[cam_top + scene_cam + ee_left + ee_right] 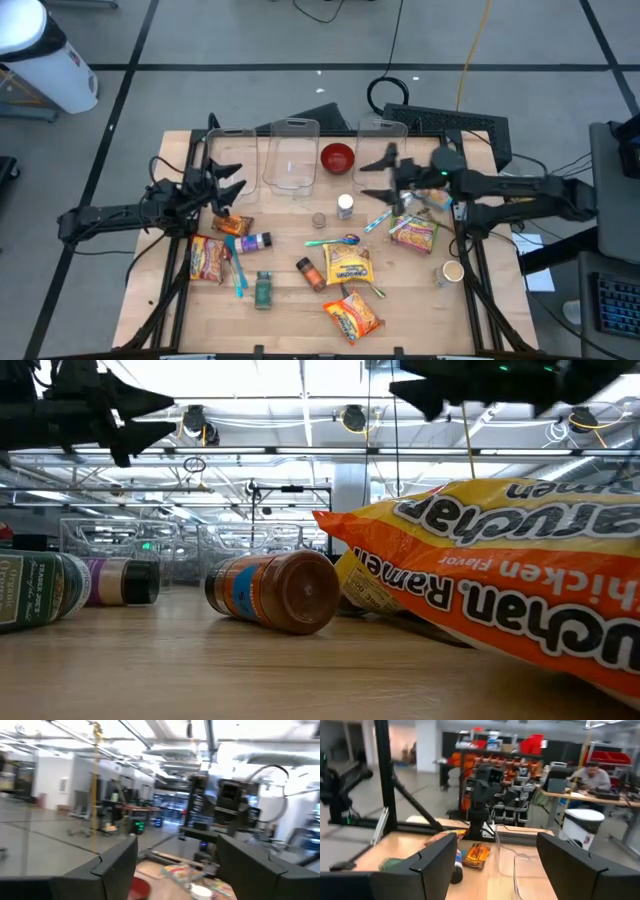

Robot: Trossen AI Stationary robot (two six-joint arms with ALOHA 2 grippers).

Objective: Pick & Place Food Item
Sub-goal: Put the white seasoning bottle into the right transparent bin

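Note:
Food items lie scattered on the wooden table [290, 330]: several ramen packets [348, 265], [207, 258], [353, 315], [412, 232], spice jars [310, 272], [262, 290], [255, 241], and a small orange packet [232, 225]. My left gripper [238, 178] is open and empty, held above the table's left side over the orange packet; its fingers show wide apart in the left wrist view [177, 865]. My right gripper [362, 180] is open and empty, raised over the far right, near a white-lidded jar [345, 207]; it also shows in the right wrist view [495, 865].
Three clear bins [292, 155], [232, 150], [382, 140] and a red bowl [338, 157] stand along the far edge. Teal spoons [335, 241], a paper cup [452, 272] and a small jar [318, 218] lie among the food. A person sits at a desk beyond the table [592, 772].

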